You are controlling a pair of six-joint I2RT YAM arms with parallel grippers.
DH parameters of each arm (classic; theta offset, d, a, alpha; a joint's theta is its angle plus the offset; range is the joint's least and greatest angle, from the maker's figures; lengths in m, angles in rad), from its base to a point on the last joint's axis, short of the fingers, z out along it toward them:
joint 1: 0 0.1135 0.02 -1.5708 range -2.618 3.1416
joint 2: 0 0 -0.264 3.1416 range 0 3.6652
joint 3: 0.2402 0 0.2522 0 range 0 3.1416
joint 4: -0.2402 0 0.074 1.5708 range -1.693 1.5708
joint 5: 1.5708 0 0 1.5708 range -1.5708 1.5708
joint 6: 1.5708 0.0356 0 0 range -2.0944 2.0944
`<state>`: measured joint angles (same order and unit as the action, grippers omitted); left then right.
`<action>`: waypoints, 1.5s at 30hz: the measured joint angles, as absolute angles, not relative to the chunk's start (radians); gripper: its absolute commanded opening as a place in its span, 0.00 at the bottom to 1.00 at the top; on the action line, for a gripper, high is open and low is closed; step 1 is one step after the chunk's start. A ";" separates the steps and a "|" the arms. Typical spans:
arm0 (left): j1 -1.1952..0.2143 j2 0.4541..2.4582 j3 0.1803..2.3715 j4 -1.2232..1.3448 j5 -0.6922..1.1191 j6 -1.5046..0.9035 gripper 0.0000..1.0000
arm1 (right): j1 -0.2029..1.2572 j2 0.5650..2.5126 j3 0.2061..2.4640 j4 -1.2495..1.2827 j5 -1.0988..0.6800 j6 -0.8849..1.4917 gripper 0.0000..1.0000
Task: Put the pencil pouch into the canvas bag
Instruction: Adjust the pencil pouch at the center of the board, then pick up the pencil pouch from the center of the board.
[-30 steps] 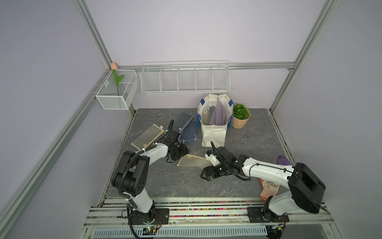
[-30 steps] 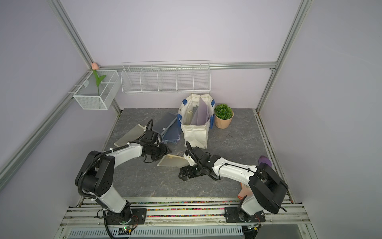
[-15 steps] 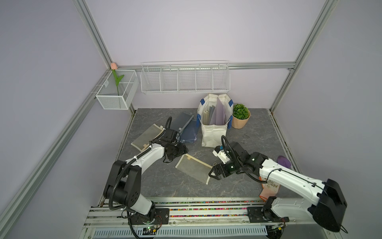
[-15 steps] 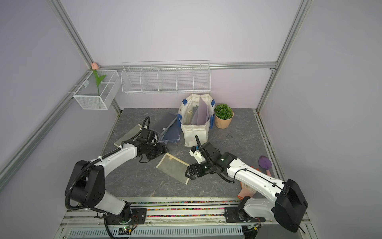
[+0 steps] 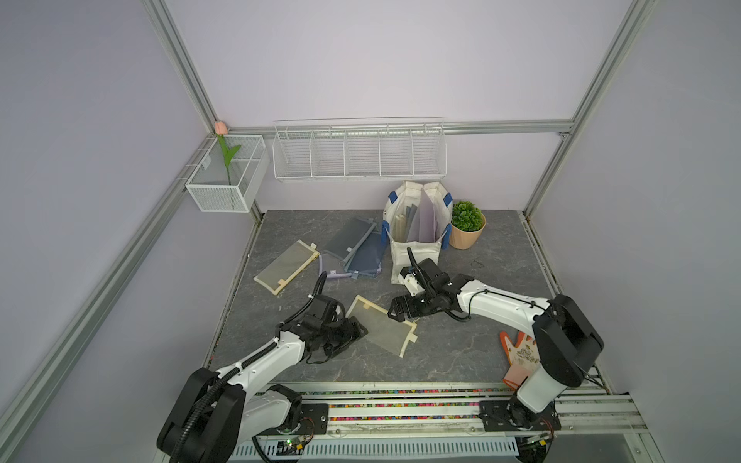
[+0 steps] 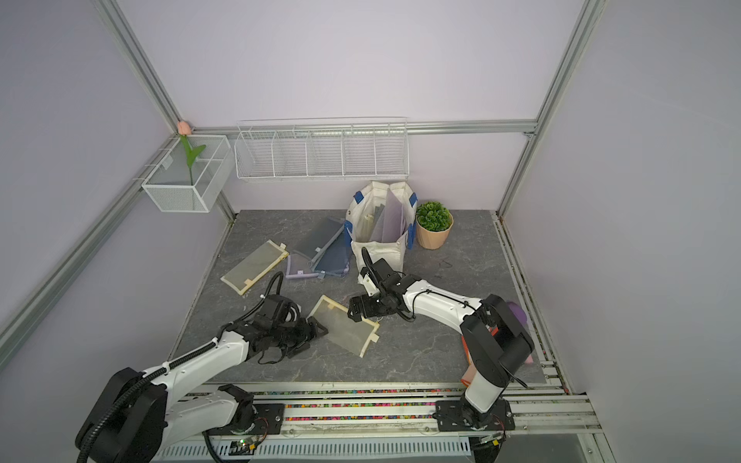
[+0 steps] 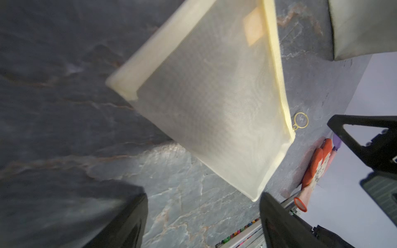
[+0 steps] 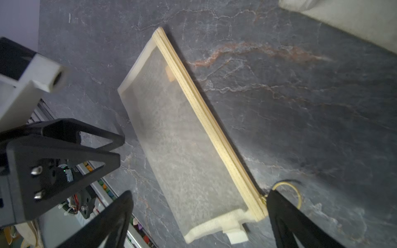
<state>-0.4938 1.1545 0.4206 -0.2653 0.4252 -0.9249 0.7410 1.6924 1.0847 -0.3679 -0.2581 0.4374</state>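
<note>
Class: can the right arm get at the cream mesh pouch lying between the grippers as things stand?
Probably yes: the right gripper is open at the cream mesh pouch, by its zipper end, with nothing between.

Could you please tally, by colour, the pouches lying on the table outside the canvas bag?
Cream mesh pouches: 2
Grey pouch: 1
Dark blue pouch: 1
Lavender pouch: 1
Total: 5
</note>
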 measured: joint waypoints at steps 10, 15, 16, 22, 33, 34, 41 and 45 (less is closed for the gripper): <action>-0.496 1.295 0.382 0.105 0.447 -1.092 0.76 | 0.741 1.839 1.111 -0.269 -0.268 0.437 0.99; -0.496 1.361 0.375 0.243 0.443 -1.135 0.76 | 0.743 1.826 1.069 -0.208 -0.287 0.445 0.97; -0.496 1.374 0.375 0.267 0.443 -1.140 0.75 | 0.746 1.817 1.052 -0.192 -0.290 0.448 0.95; -0.496 1.454 0.394 0.374 0.445 -1.143 0.71 | 0.802 1.755 0.944 -0.117 -0.315 0.501 0.84; -0.499 1.526 0.405 0.419 0.443 -1.140 0.05 | 0.845 1.747 0.929 -0.144 -0.316 0.535 0.65; -0.499 1.514 0.405 0.403 0.443 -1.136 0.00 | 0.845 1.747 0.929 -0.144 -0.316 0.535 0.67; -0.504 1.198 0.526 0.017 0.368 -1.019 0.00 | 0.846 1.665 0.957 -0.240 -0.287 0.515 0.91; -0.495 1.056 0.718 -0.210 0.301 -0.911 0.00 | 0.842 1.551 1.016 -0.325 -0.251 0.488 0.94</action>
